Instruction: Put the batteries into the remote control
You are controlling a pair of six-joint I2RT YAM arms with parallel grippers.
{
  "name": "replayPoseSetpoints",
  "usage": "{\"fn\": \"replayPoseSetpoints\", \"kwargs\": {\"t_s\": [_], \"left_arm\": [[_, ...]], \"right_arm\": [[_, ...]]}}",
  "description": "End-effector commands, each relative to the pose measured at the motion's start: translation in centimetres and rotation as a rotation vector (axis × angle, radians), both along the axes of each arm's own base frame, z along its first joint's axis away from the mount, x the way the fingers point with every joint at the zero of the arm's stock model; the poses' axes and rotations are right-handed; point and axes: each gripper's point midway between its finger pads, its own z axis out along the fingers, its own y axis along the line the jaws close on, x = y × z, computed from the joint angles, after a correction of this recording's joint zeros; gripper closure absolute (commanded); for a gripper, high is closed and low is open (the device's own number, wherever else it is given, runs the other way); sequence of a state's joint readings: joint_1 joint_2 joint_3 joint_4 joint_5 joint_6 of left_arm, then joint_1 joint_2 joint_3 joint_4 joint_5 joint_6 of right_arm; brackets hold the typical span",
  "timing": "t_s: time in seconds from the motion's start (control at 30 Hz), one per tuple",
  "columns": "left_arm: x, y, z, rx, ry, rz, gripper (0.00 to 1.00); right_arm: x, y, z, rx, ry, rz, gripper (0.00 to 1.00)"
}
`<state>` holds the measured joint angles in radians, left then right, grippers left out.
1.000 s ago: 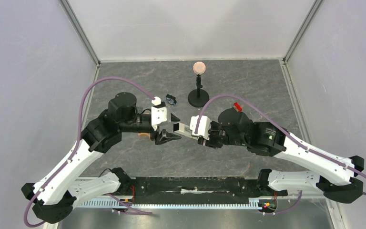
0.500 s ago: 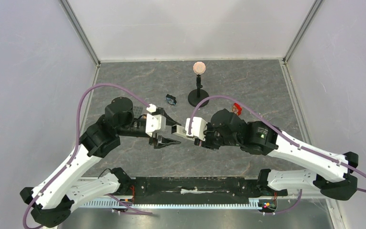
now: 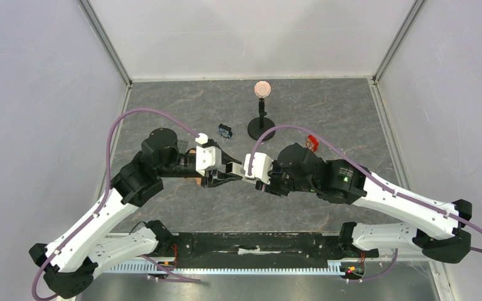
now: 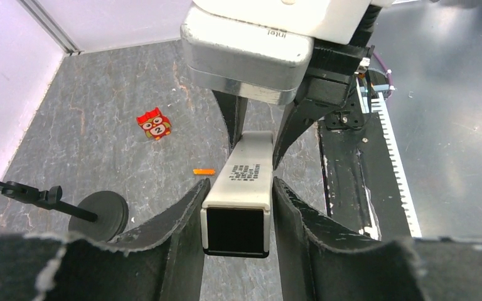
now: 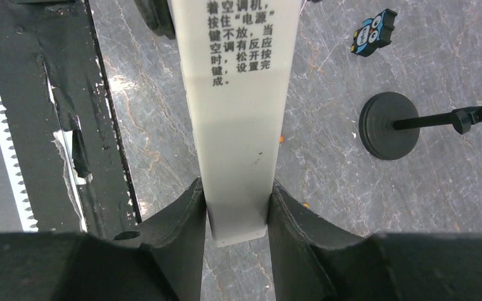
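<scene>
Status from my end — remote control [image 3: 239, 170] is up off the desk [image 3: 345, 119], mid-scene, bridging the two claws on a slope, left end higher. Right claw [image 5: 235, 185] is clamped on its right end. Both pads press flat against the long sides, and the white body runs up toward the wrist cam with printed Chinese text facing that camera.

Left claw [image 4: 240, 183] sits at the other end, half-spread, one finger either side of the remote. The fingers look to be at the sides or just off them — I can't tell from these views whether it actually grips. The end face toward the left wrist cam is a dark square with a white rim. There's a small block of black print on the upper face behind it.

On the desk:
- Black stand [image 3: 261, 128] with a round base, far of the claws, with a thin post and a pinkish disc [image 3: 262, 88] on top.
- Blue owl tile [image 3: 225, 131] just left of the base.
- Red owl tile [image 3: 312, 142] to the right of the base, close against the right arm.
- Thin orange sliver [image 4: 204, 170] lying on the desk below the remote, seen in the left wrist view, too small for me to say what it is.
- Tan-orange piece [image 3: 194, 180] peeking out under the left wrist, mostly hidden.
</scene>
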<state>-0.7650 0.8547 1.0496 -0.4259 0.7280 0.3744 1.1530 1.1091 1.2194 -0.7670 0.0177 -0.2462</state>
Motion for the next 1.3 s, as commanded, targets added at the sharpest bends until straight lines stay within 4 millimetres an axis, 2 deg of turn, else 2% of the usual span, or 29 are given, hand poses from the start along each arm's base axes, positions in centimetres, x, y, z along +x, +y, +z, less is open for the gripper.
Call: {"fn": "replayPoseSetpoints", "kwargs": {"t_s": [0.0,0.3,0.57,0.7,0.77,0.87,0.97,1.0,1.1,1.17,1.2,1.27], "left_arm": [[0.4,-0.3,1.1,-0.047,0.007,0.021,0.54],[-0.2,0.1,-0.1,0.012,0.026,0.002,0.46],[0.4,-0.3,0.3,-0.013,0.016,0.018,0.56],[0.5,-0.4,0.3,-0.015,0.013,0.016,0.76],[0.6,-0.4,0.1,-0.012,0.011,0.016,0.98],[1.0,-0.4,-0.1,-0.015,0.018,0.043,0.98],[1.8,-0.5,-0.4,-0.029,0.034,0.091,0.98],[2.2,-0.5,-0.6,-0.032,0.039,0.112,0.98],[3.2,-0.6,-0.9,-0.054,0.057,0.167,0.98],[3.5,-0.6,-1.4,-0.061,0.067,0.185,0.98],[3.7,-0.6,-1.5,-0.07,0.067,0.197,0.98],[4.0,-0.5,-1.7,-0.083,0.067,0.219,0.98]], "right_arm": [[0.9,0.8,3.3,0.114,-0.069,-0.026,1.0],[0.8,0.7,3.1,0.113,-0.07,-0.023,1.0],[0.8,0.7,2.5,0.096,-0.061,-0.023,1.0],[0.8,0.7,2.5,0.098,-0.06,-0.026,1.0],[0.8,0.8,2.5,0.103,-0.057,-0.028,1.0],[0.7,0.8,2.4,0.113,-0.044,-0.039,0.97],[0.8,0.9,2.1,0.132,-0.029,-0.066,0.85],[0.8,1.0,2.1,0.148,-0.023,-0.076,0.76],[0.7,1.1,1.8,0.203,-0.003,-0.103,0.4],[0.8,1.1,1.8,0.25,0.009,-0.134,0.23],[0.9,1.0,1.7,0.274,0.015,-0.156,0.16],[1.2,0.5,1.8,0.322,0.017,-0.207,0.08]]}}
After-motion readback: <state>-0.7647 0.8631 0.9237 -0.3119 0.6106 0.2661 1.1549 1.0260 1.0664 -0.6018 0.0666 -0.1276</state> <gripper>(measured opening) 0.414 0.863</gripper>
